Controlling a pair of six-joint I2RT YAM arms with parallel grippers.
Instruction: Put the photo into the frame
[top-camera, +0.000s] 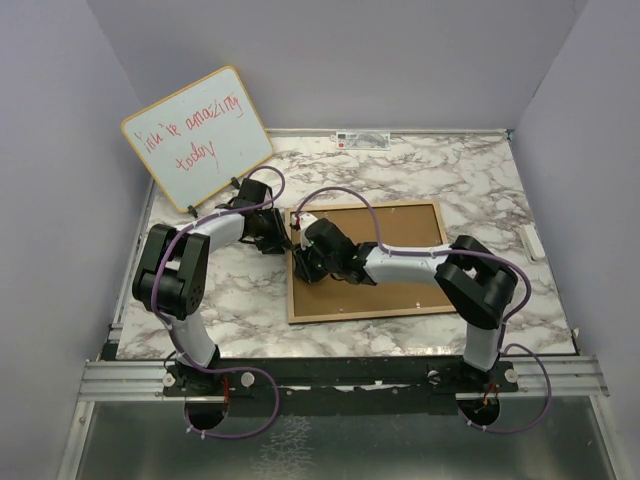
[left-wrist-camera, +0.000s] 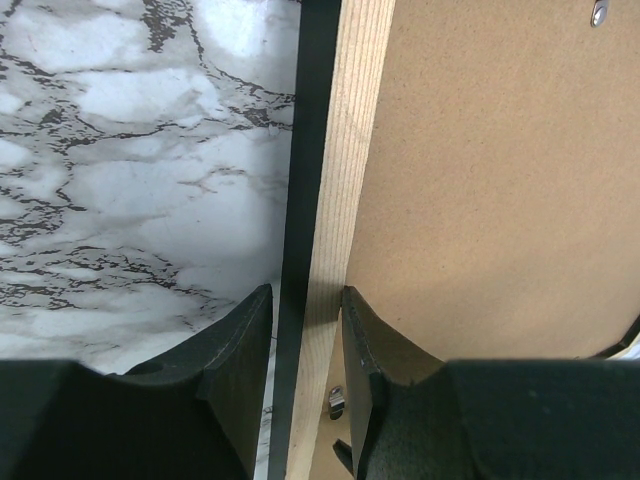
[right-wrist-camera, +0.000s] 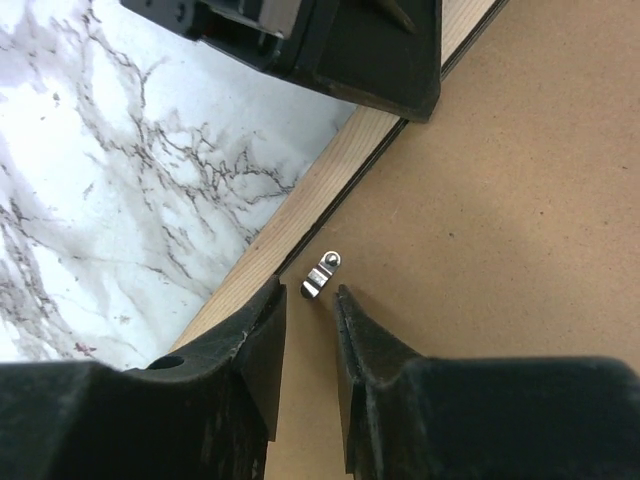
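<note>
The frame (top-camera: 365, 314) lies face down on the marble table, its light wood rails up, with a brown backing board (top-camera: 400, 240) inside it. My left gripper (top-camera: 283, 240) sits at the frame's left rail. In the left wrist view, this gripper (left-wrist-camera: 307, 300) is shut on the rail (left-wrist-camera: 345, 150), one finger on each side. My right gripper (top-camera: 305, 262) hovers over the board's left end. In the right wrist view, it (right-wrist-camera: 308, 290) is open, just short of a small metal clip (right-wrist-camera: 321, 274). The photo is hidden.
A wood-edged whiteboard (top-camera: 197, 135) with red handwriting leans at the back left. Grey walls close in the table (top-camera: 440, 170) on three sides. A small white piece (top-camera: 530, 240) lies at the right edge. Both arms meet near the frame's left end.
</note>
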